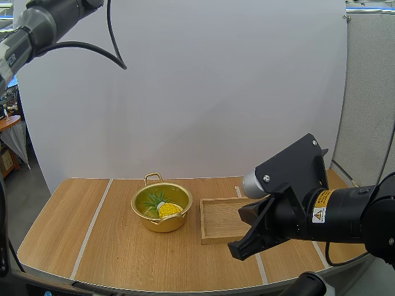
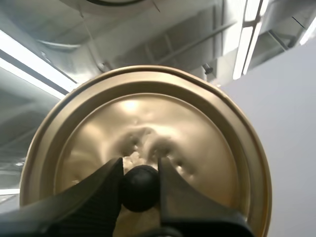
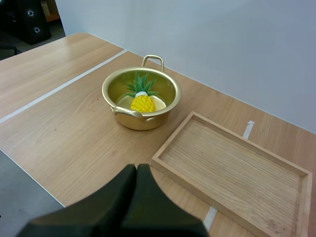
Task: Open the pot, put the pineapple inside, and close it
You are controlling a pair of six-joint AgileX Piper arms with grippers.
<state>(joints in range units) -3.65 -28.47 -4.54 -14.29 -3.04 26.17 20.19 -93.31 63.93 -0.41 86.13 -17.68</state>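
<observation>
A gold pot (image 1: 162, 207) stands open on the table, with a yellow pineapple (image 1: 168, 209) and its green leaves lying inside. The right wrist view shows the pot (image 3: 141, 104) and the pineapple (image 3: 143, 102) ahead of my right gripper (image 3: 137, 170), whose fingers lie together as one dark wedge, holding nothing. My right gripper (image 1: 237, 251) hovers over the table's front, just past the tray's near edge. My left gripper (image 2: 140, 173) is shut on the black knob (image 2: 140, 188) of the gold lid (image 2: 148, 143), held up in the air; its arm (image 1: 37, 28) reaches in high at the left.
An empty wooden tray (image 1: 223, 219) lies right of the pot, seen as the tray (image 3: 234, 170) beside the pot in the right wrist view. Pale tape lines (image 1: 92, 225) cross the wooden table. A white backdrop stands behind it.
</observation>
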